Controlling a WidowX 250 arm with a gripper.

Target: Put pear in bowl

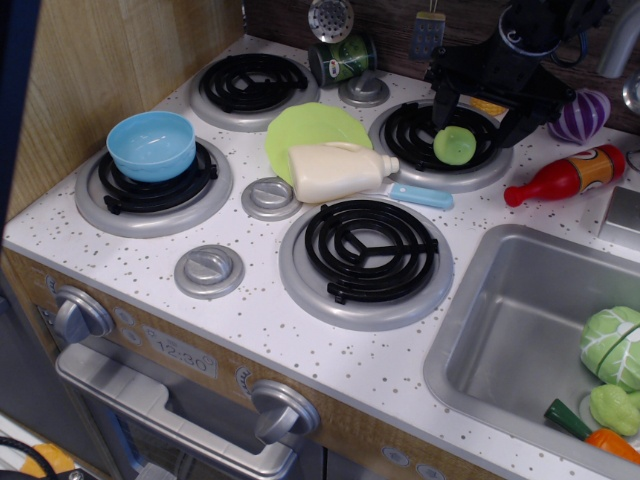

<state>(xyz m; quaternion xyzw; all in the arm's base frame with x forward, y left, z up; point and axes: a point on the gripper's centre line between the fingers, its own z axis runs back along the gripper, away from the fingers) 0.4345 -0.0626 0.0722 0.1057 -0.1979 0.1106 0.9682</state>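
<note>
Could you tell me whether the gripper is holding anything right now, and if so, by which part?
Nothing is held yet. The gripper is open, its fingers straddling the pear, which rests on the back-right burner.

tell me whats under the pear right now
The pear sits on the back right burner, on its black coil. The gripper straddles it, jaws open; the contact point underneath is hidden.

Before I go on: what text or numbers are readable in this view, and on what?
"12:30": printed clock display on the stove front panel, faint.
Green can: label too blurred to read.
Red bottle: orange label, no legible text.
Cream bottle: no text visible.
</note>
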